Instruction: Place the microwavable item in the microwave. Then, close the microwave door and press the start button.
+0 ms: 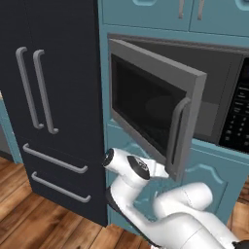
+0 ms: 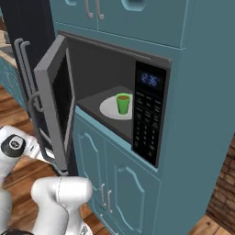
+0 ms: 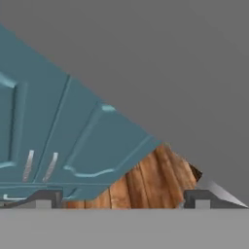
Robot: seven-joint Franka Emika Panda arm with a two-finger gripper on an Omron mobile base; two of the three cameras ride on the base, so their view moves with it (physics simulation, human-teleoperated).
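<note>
Inside the microwave (image 2: 114, 87), the green cup (image 2: 123, 103) already stands on the white plate (image 2: 110, 109). Its door (image 1: 151, 104) hangs about half open, the pincer (image 3: 124, 199) spread empty, probably near it. Closing and start remain.

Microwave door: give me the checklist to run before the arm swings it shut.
1. Green cup sits upright on the white turntable plate inside the microwave: ok.
2. Nothing sticks out past the front of the opening: ok.
3. Microwave door closed: not ok, it stands partly open.
4. Gripper empty, jaws wide apart: ok.
5. Gripper touching the door: cannot tell; the hand view shows a grey surface close by, with teal cabinet doors and wood floor beyond.
6. Keypad panel unobstructed for the start press: ok.
</note>
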